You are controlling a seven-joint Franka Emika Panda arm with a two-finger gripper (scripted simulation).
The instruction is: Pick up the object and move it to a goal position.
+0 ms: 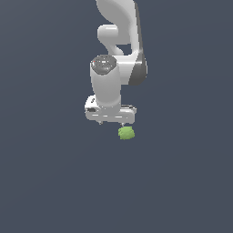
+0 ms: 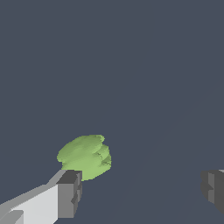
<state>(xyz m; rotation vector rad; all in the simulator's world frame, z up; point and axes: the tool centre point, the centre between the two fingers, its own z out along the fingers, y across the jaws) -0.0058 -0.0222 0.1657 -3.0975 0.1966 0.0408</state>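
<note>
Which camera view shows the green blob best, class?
The wrist view: the green blob appears large, its ridged surface clear, beside one finger of the open gripper. The exterior view shows only a small green lump under the gripper.

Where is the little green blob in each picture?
Exterior view: the blob sits just below the white gripper, a bit toward the exterior view's right.
Wrist view: the blob shows beside one grey fingertip, off centre, not between the two.
Shared landmark: the gripper itself, wide open in both.
</note>
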